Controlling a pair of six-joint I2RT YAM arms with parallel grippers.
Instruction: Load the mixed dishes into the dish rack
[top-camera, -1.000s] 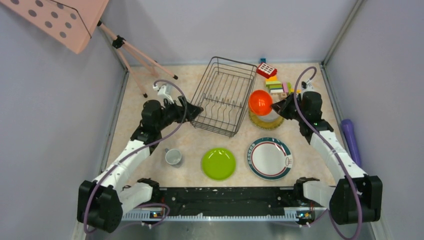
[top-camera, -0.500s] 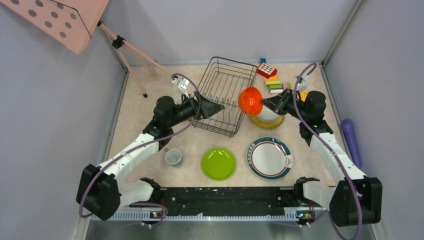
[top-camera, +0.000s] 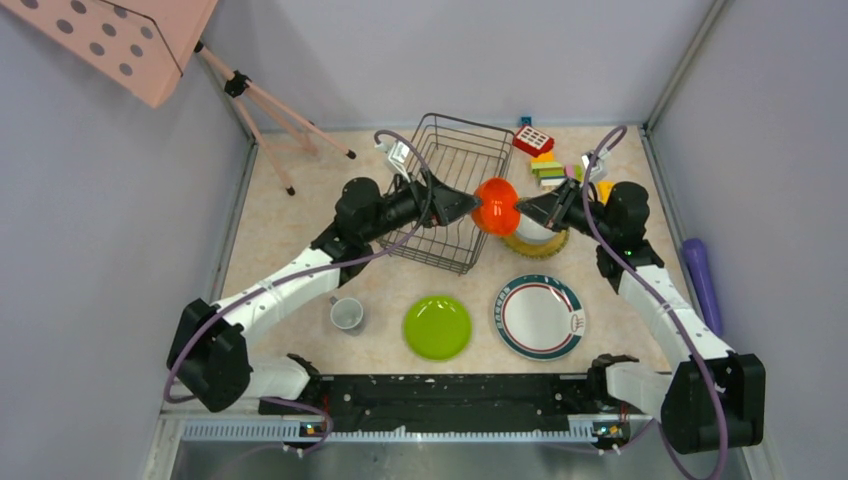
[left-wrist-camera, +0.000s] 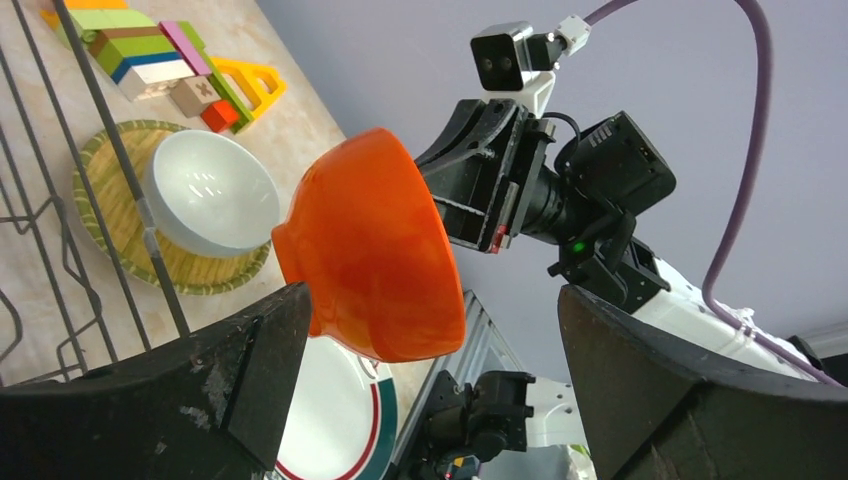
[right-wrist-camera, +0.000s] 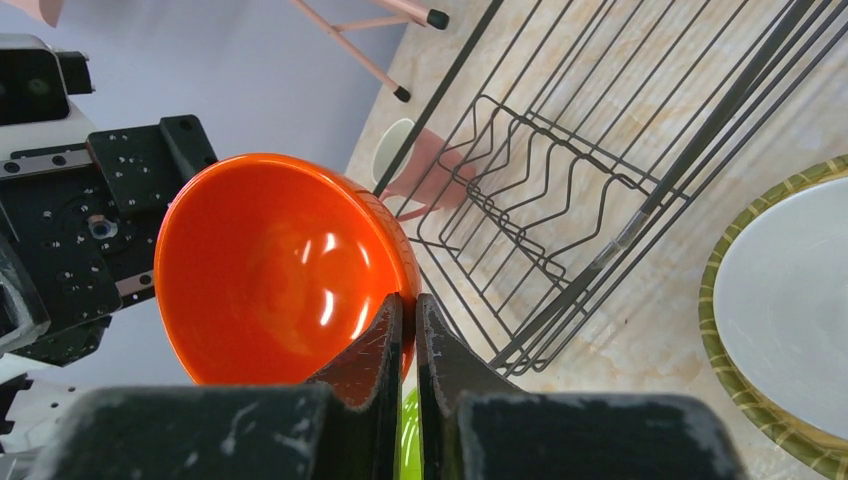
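The orange bowl (top-camera: 495, 206) hangs in the air over the right edge of the dark wire dish rack (top-camera: 465, 121). My right gripper (top-camera: 522, 208) is shut on its rim (right-wrist-camera: 408, 305). My left gripper (top-camera: 470, 205) is open above the rack, with its jaws spread on either side of the bowl's base (left-wrist-camera: 375, 260) and not touching it. The lime-green plate (top-camera: 437, 327) and the white rimmed plate (top-camera: 539, 317) lie at the front. A whitish cup (top-camera: 347, 314) stands front left. A white bowl (top-camera: 535, 228) sits on the straw mat (top-camera: 530, 247). A pink cup (right-wrist-camera: 430, 165) shows through the rack wires.
Colourful toy blocks (top-camera: 550, 170) lie at the back right behind my right gripper. A purple cylinder (top-camera: 702, 280) lies by the right wall. The pink tripod stand (top-camera: 270, 110) is at the back left. Grey walls close in three sides.
My left arm has swung right across the rack and its open gripper now flanks the bowl. My right gripper has carried the bowl slightly left.
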